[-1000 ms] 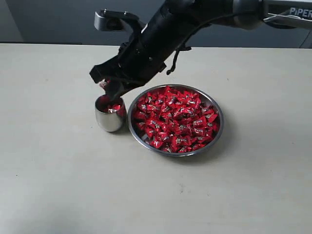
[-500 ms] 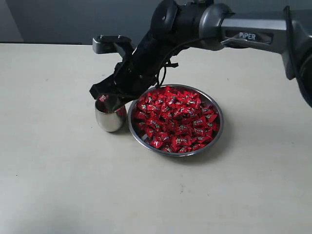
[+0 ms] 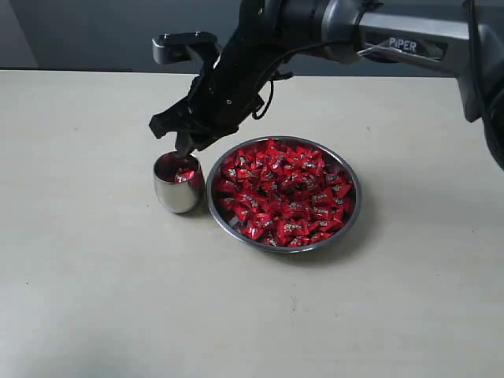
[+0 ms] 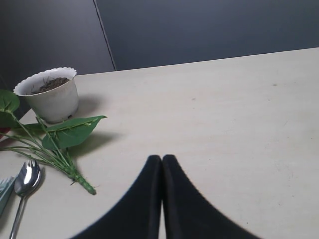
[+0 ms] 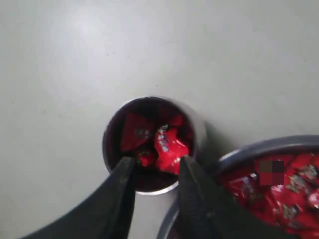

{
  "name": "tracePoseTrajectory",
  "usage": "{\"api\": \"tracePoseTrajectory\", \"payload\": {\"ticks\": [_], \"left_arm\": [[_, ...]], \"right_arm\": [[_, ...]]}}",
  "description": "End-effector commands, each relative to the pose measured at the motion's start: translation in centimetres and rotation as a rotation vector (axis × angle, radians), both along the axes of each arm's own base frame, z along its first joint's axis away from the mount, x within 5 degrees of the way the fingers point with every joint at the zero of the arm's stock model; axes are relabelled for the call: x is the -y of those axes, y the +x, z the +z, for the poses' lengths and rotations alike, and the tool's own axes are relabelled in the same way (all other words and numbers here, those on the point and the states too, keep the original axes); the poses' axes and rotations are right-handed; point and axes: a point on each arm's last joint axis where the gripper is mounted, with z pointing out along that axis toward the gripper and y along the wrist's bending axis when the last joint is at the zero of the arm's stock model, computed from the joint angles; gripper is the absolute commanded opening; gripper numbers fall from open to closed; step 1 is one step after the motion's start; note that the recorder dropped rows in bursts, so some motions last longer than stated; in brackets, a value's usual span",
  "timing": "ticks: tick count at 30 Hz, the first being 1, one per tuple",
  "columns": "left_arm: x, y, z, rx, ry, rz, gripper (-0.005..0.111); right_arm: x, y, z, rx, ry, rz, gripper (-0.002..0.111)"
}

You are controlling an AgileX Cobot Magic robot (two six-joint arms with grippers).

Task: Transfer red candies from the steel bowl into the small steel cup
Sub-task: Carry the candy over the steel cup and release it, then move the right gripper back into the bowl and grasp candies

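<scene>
The steel bowl [image 3: 352, 175] sits mid-table, heaped with red candies [image 3: 283, 193]. The small steel cup [image 3: 178, 197] stands touching the bowl's left side, with a few red candies [image 5: 169, 145] inside. My right gripper [image 3: 183, 142] hangs just above the cup's mouth, and its jaws stand apart with nothing pinched between them. In the right wrist view this gripper [image 5: 155, 162] looks down into the cup [image 5: 106, 147], with the bowl's rim [image 5: 259, 148] beside it. My left gripper [image 4: 162, 158] is shut and empty over bare table, and does not show in the exterior view.
In the left wrist view, a white pot [image 4: 50, 97] with soil, a leafy green sprig [image 4: 70, 132] and a steel spoon [image 4: 25, 181] lie near the left gripper. The right arm reaches in from the upper right, across the bowl's back edge.
The right gripper's jaws have opened over the cup, and the red candy they held is now in the cup. The gripper has come down slightly.
</scene>
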Motion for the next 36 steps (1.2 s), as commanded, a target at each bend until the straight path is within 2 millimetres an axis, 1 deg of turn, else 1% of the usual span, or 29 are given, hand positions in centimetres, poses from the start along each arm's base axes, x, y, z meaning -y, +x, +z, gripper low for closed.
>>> {"api": "tracePoseTrajectory", "payload": {"ticks": [1, 2, 3, 5, 7, 11, 13, 15, 20, 24, 28, 29, 30, 32, 34, 36], "left_arm": [[0.0, 0.0, 0.0, 0.011, 0.001, -0.002, 0.0], [0.0, 0.0, 0.0, 0.011, 0.001, -0.002, 0.0], [0.0, 0.0, 0.0, 0.011, 0.001, -0.002, 0.0], [0.0, 0.0, 0.0, 0.011, 0.001, -0.002, 0.0], [0.0, 0.0, 0.0, 0.011, 0.001, -0.002, 0.0], [0.0, 0.0, 0.0, 0.011, 0.001, -0.002, 0.0], [0.0, 0.0, 0.0, 0.011, 0.001, -0.002, 0.0], [0.0, 0.0, 0.0, 0.011, 0.001, -0.002, 0.0], [0.0, 0.0, 0.0, 0.011, 0.001, -0.002, 0.0], [0.0, 0.0, 0.0, 0.011, 0.001, -0.002, 0.0], [0.0, 0.0, 0.0, 0.011, 0.001, -0.002, 0.0], [0.0, 0.0, 0.0, 0.011, 0.001, -0.002, 0.0], [0.0, 0.0, 0.0, 0.011, 0.001, -0.002, 0.0], [0.0, 0.0, 0.0, 0.011, 0.001, -0.002, 0.0], [0.0, 0.0, 0.0, 0.011, 0.001, -0.002, 0.0], [0.0, 0.0, 0.0, 0.011, 0.001, -0.002, 0.0]], "right_arm": [[2.2, 0.3, 1.3, -0.018, -0.106, 0.01, 0.045], [2.8, 0.4, 1.2, -0.044, -0.126, 0.011, 0.051], [3.3, 0.7, 1.1, -0.062, -0.14, 0.006, 0.054], [4.2, 1.2, 0.6, -0.101, -0.168, -0.004, 0.054], [5.0, 1.7, 0.2, -0.115, -0.191, -0.012, 0.05], [6.1, 2.6, -0.7, -0.122, -0.249, -0.049, 0.038], [6.6, 2.8, -1.4, -0.137, -0.28, -0.065, 0.036], [7.0, 2.6, -2.1, -0.157, -0.301, -0.066, 0.037], [8.1, 1.5, -4.7, -0.22, -0.362, -0.064, 0.045], [8.4, 1.2, -6.2, -0.211, -0.362, -0.082, 0.045], [8.5, 1.1, -7.1, -0.203, -0.359, -0.092, 0.045], [8.5, 1.1, -7.3, -0.207, -0.362, -0.092, 0.043], [8.5, 1.1, -7.4, -0.208, -0.364, -0.091, 0.039], [8.5, 1.1, -7.4, -0.206, -0.362, -0.092, 0.023], [8.5, 1.1, -7.4, -0.205, -0.361, -0.093, 0.001], [8.5, 1.1, -7.3, -0.208, -0.36, -0.105, 0.0]]}}
